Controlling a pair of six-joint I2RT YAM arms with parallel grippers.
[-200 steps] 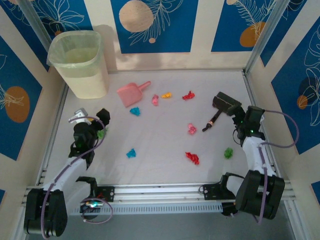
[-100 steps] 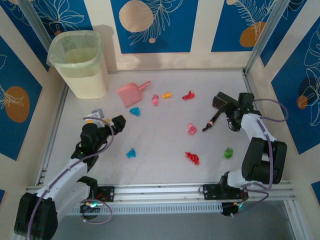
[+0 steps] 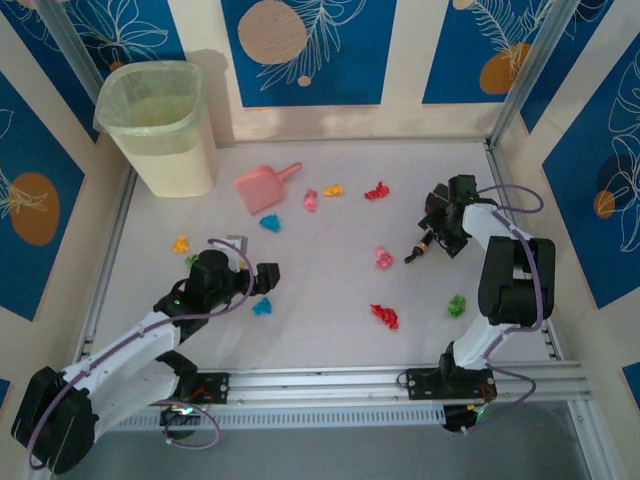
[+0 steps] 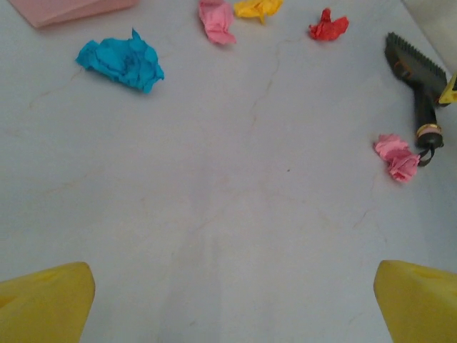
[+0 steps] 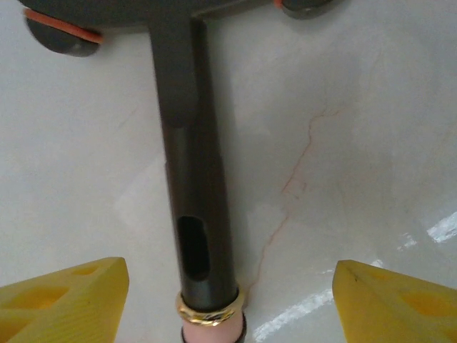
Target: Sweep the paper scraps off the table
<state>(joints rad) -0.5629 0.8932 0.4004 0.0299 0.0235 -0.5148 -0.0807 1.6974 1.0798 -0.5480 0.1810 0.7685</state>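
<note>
The right gripper (image 3: 436, 228) covers the brush (image 3: 417, 250) head in the top view. At the right wrist, the head and the yellow fingertips (image 5: 68, 293) are cut off. This gripper is released, its jaws straddling the handle, which runs from far-right to near-left. The left gripper (image 3: 268, 276) is also released. 10 paper scraps (image 3: 385, 316) lie scattered across the counter (image 3: 320, 290); they are crumpled, so no long axis can be made out.

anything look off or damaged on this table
Only the mess itself: crumpled paper scraps lie scattered over the table. A thin reddish hairline runs through the surface beside the brush handle, maybe a crack or just veining.
</note>
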